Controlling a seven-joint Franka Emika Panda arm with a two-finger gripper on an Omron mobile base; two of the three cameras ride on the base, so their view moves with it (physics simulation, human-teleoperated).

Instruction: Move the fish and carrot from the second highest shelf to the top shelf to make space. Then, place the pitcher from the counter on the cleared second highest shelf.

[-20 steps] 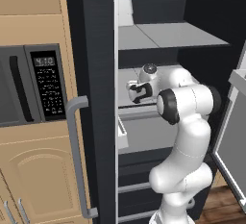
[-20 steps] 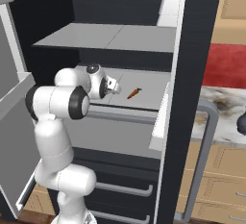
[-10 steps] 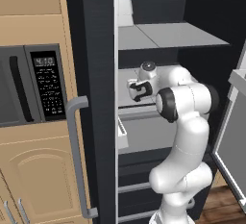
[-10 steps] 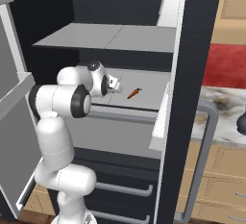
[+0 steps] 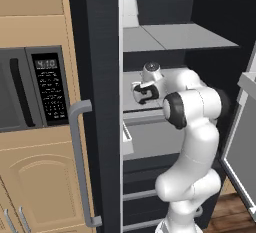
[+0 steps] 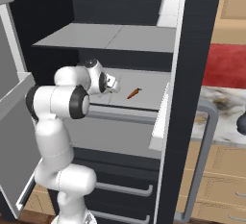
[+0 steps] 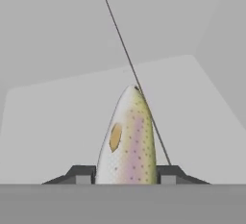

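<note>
We see the fish (image 7: 127,139), pale cream with pink speckling, pointing away between the jaws over the second highest shelf (image 6: 149,86). The small orange carrot (image 6: 134,93) lies there, below the top shelf (image 6: 110,38).

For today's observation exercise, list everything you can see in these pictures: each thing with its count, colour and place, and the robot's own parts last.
fish: one, pale cream with speckles, between the gripper's fingers
carrot: one, orange-red, lying on the second highest shelf
second highest shelf: one, light grey, inside the open fridge
top shelf: one, light grey, above it
microwave: one, dark grey, left of the fridge
pitcher: one, dark, on the counter at right
gripper: one, dark-tipped, shut on the fish
arm: one, white
</note>
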